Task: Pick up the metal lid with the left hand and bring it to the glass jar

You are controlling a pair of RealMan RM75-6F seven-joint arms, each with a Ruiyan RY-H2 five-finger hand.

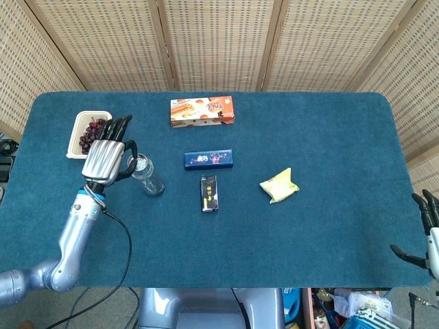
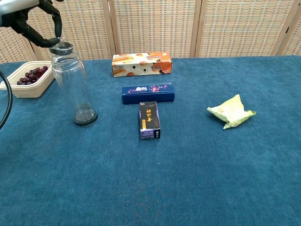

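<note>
The clear glass jar (image 2: 75, 89) stands upright on the blue table, left of centre; from above it shows as a round mouth (image 1: 145, 173). The small round metal lid (image 2: 61, 47) is at the jar's rim, pinched between thumb and fingers of my left hand (image 2: 33, 21). In the head view my left hand (image 1: 106, 156) hovers just left of the jar mouth with the lid in view. My right hand (image 1: 426, 229) hangs at the table's lower right corner, fingers apart, holding nothing.
A cream tray of dark cherries (image 2: 26, 77) sits left of the jar. An orange snack box (image 2: 141, 64), a dark blue box (image 2: 148, 93), a small black box (image 2: 149, 120) and a yellow-green packet (image 2: 230, 111) lie across the blue cloth (image 2: 188, 179).
</note>
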